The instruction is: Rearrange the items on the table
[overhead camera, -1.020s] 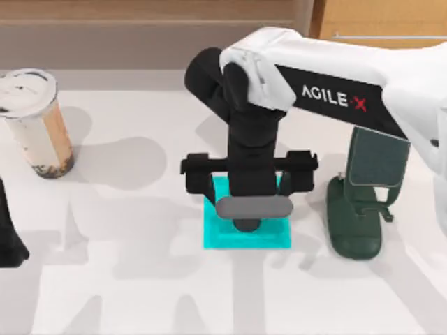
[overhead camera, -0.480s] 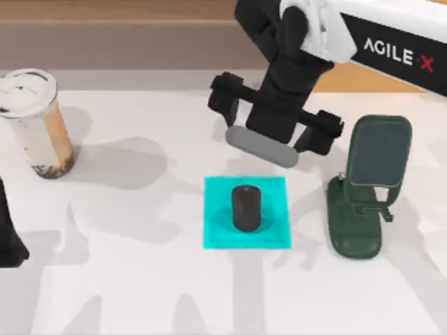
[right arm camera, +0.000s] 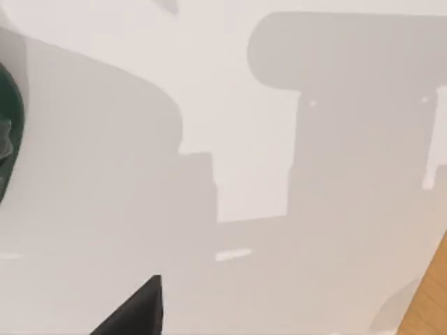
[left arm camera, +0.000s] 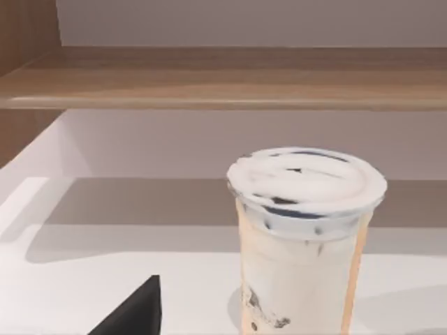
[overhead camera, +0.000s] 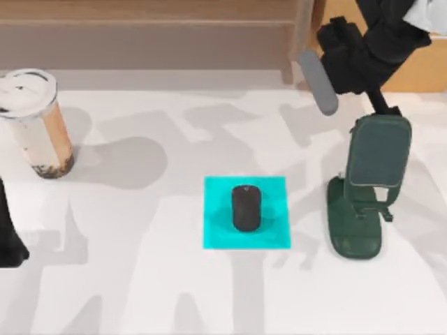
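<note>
A small dark rounded cylinder [overhead camera: 246, 207] lies on its own in the middle of a cyan mat [overhead camera: 215, 236] on the white table [overhead camera: 140, 286]. My right gripper [overhead camera: 360, 70] hangs open and holds nothing, high over the table's back right, just behind a green stand. The clear white-lidded cup [overhead camera: 38, 125] of milky brown drink stands upright at the far left. The left wrist view shows the cup [left arm camera: 304, 237] close ahead. My left gripper [overhead camera: 8, 237] is parked at the table's left edge, in front of the cup, with nothing in it.
A dark green phone stand [overhead camera: 367, 188] stands upright right of the mat; its edge [right arm camera: 8, 132] shows in the right wrist view. A wooden shelf [overhead camera: 154, 28] runs along the back. Bare tabletop lies between the cup and the mat and along the front.
My right gripper has lifted off the dark cylinder, leaving it on the cyan mat, and has swung up and back to the right. The cup, the stand and the left arm have not moved.
</note>
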`<act>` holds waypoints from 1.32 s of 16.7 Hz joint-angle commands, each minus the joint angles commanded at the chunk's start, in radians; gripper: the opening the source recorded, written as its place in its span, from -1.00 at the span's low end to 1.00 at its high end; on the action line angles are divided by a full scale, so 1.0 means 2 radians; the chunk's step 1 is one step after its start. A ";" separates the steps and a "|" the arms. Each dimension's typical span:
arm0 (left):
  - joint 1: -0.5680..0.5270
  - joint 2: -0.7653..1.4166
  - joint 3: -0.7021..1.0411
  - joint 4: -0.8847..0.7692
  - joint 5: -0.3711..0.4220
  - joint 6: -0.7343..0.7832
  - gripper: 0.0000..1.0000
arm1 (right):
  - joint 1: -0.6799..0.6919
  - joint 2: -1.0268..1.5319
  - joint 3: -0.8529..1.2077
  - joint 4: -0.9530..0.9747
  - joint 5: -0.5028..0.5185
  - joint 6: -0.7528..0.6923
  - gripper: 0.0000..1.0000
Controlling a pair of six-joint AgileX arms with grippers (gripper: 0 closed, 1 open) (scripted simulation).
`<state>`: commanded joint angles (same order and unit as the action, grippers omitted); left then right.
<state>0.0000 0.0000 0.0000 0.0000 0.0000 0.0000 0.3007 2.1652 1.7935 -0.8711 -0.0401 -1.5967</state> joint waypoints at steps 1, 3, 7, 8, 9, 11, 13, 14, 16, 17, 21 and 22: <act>0.000 0.000 0.000 0.000 0.000 0.000 1.00 | -0.017 -0.004 -0.009 0.002 0.002 0.028 1.00; 0.000 0.000 0.000 0.000 0.000 0.000 1.00 | -0.062 -0.011 -0.029 0.001 0.006 0.086 1.00; 0.000 0.000 0.000 0.000 0.000 0.000 1.00 | -0.190 -0.032 -0.072 -0.014 0.017 0.241 1.00; 0.000 0.000 0.000 0.000 0.000 0.000 1.00 | -0.228 -0.038 -0.083 -0.021 0.019 0.284 1.00; 0.000 0.000 0.000 0.000 0.000 0.000 1.00 | -0.266 -0.043 -0.094 -0.031 0.022 0.324 1.00; 0.000 0.000 0.000 0.000 0.000 0.000 1.00 | -0.331 -0.057 -0.119 -0.053 0.025 0.392 1.00; 0.000 0.000 0.000 0.000 0.000 0.000 1.00 | -0.380 -0.074 -0.144 -0.071 0.024 0.443 1.00; 0.000 0.000 0.000 0.000 0.000 0.000 1.00 | -0.398 -0.082 -0.155 -0.078 0.023 0.463 1.00; 0.000 0.000 0.000 0.000 0.000 0.000 1.00 | -0.420 -0.094 -0.170 -0.087 0.021 0.487 1.00; 0.000 0.000 0.000 0.000 0.000 0.000 1.00 | -0.425 -0.097 -0.172 -0.088 0.020 0.491 1.00; 0.000 0.000 0.000 0.000 0.000 0.000 1.00 | -0.425 -0.097 -0.172 -0.088 0.020 0.491 1.00; 0.000 0.000 0.000 0.000 0.000 0.000 1.00 | -0.423 -0.094 -0.171 -0.087 0.021 0.490 1.00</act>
<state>0.0000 0.0000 0.0000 0.0000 0.0000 0.0000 -0.5454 1.9768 1.4517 -1.0460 0.0013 -0.6159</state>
